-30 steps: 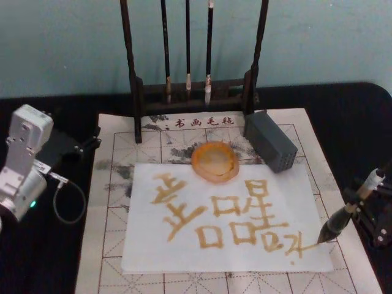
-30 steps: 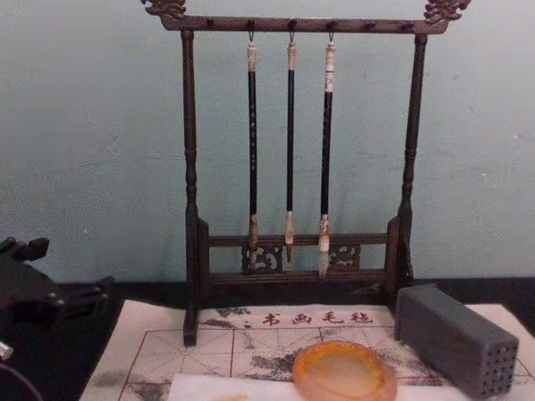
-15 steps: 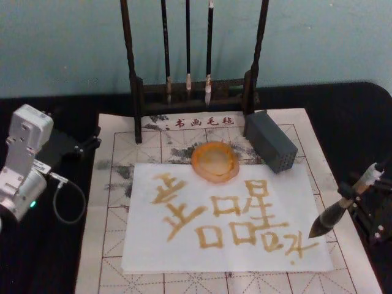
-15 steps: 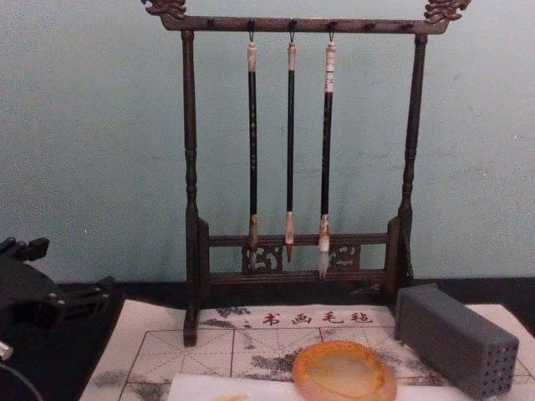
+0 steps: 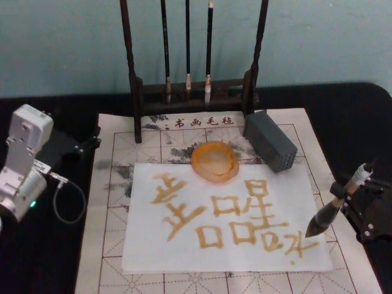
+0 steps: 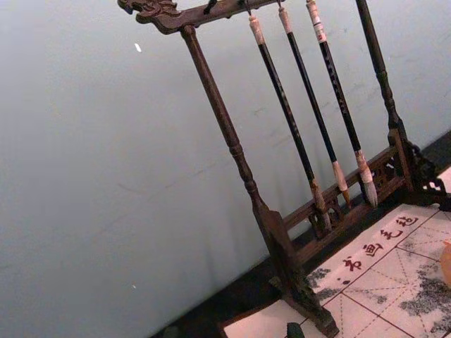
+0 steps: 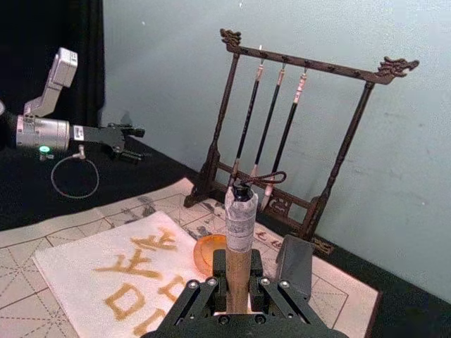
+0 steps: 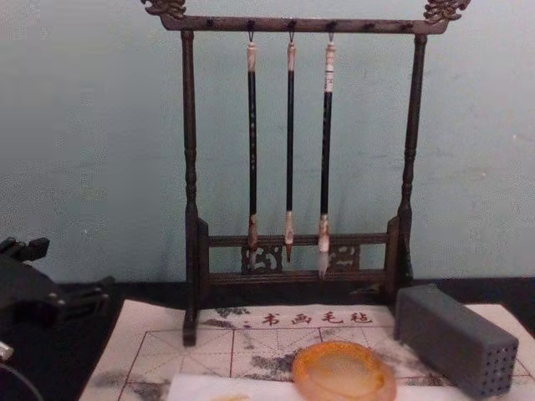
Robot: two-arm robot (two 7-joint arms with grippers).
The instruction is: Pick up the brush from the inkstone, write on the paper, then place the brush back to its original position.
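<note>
One brush point(image 5: 321, 219) in my right gripper point(image 5: 344, 197), clamped on its handle.
Bristle tip at the right edge of the paper point(image 5: 184, 245); my left gripper point(image 5: 86, 146) sits well left of it.

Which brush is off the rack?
The thick brush, held in the right gripper by the paper's right edge; three thin brushes hang on the rack.

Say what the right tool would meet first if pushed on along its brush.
Likely the paper, beside the last gold strokes: the right tool aims the brush down at it, though the tip's height is unclear.
</note>
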